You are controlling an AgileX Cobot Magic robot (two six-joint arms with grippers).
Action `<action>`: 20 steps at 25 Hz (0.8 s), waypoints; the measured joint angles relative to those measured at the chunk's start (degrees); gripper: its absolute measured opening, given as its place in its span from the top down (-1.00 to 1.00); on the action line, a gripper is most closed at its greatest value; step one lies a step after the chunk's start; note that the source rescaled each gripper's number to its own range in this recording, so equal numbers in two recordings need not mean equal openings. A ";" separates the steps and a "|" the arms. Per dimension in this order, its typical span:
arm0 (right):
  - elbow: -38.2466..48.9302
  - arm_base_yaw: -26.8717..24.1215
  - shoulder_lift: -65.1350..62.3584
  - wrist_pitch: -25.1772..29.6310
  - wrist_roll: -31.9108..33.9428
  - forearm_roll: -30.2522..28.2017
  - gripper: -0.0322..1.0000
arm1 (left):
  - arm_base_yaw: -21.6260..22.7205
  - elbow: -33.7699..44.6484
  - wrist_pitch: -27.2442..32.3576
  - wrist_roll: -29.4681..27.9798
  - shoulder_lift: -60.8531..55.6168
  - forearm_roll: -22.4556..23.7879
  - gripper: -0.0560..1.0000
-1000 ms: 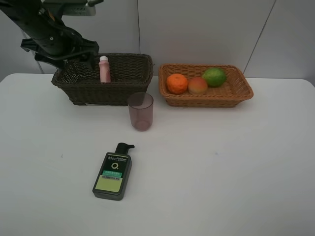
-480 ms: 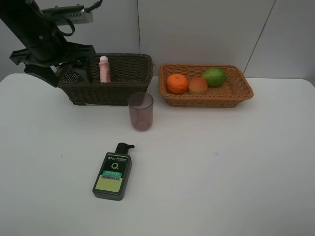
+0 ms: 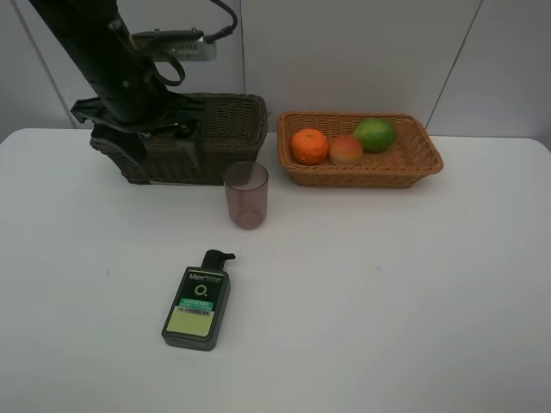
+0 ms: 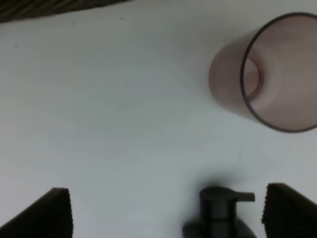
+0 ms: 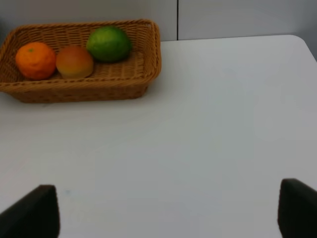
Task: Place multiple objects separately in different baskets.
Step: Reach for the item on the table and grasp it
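We are holding the left gripper [image 4: 168,213] wide open, with nothing between its fingers [image 4: 49,215]. In the high view the left arm [image 3: 112,60] is standing in front of the left part of the dark brown wicker basket [image 3: 237,129] and is hiding some of its inside. The right gripper [image 5: 163,208] is also standing wide and empty over the bare white table [image 3: 413,284], and the light tan basket [image 3: 366,175] is showing farther off in its wrist view. In this shallow basket the orange [image 3: 310,146], the red-yellow peach-like fruit [image 3: 346,150] and the green fruit [image 3: 374,134] are lying side by side in a row. The translucent mauve cup [image 3: 247,194] is standing upright on the table, just in front of the dark basket. The dark pump bottle [image 3: 198,303] with the green label is lying flat on the table, its pump head pointing toward the cup, well apart from both baskets.
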 joint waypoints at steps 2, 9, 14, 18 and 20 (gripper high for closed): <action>0.00 0.00 0.00 0.00 0.00 0.00 -0.73 | -2.07 -2.50 0.20 -3.73 2.29 3.64 -0.98; 0.00 0.00 0.00 0.00 0.00 0.00 -0.73 | -7.94 -10.75 1.13 -17.10 10.57 10.72 -0.98; 0.00 0.00 0.00 0.00 0.00 0.00 -0.73 | -8.49 -11.38 0.23 -20.99 13.41 9.03 -0.98; 0.00 0.00 0.00 0.00 0.00 0.00 -0.73 | -8.42 -11.48 -1.54 -23.20 13.56 8.97 -0.98; 0.00 0.00 0.00 0.00 0.00 0.00 -0.73 | -8.34 -11.48 -2.21 -23.86 13.97 8.97 -0.98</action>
